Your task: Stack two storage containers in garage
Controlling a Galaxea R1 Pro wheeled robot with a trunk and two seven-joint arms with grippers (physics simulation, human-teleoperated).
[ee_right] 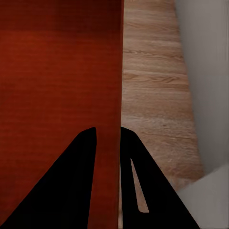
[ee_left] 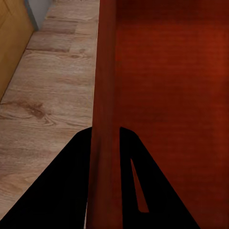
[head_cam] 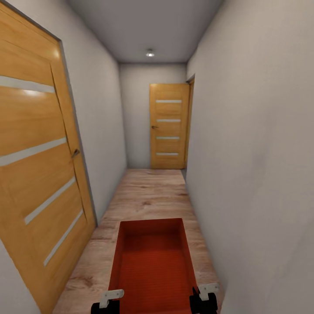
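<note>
One orange-red storage container (head_cam: pixel 151 266), open-topped and empty, is held low in front of the robot above the wood-plank floor (head_cam: pixel 148 192) of a narrow corridor. Its left wall is pinched by the left gripper (ee_left: pixel 106 143) and its right wall by the right gripper (ee_right: pixel 109 143), each closed narrowly on the thin edge. Delivery is judged under way: an orange-wood door (head_cam: pixel 169 126) is seen at the far end, another door (head_cam: pixel 35 165) on the left wall, and the setting-down and stacking are not yet done.
</note>
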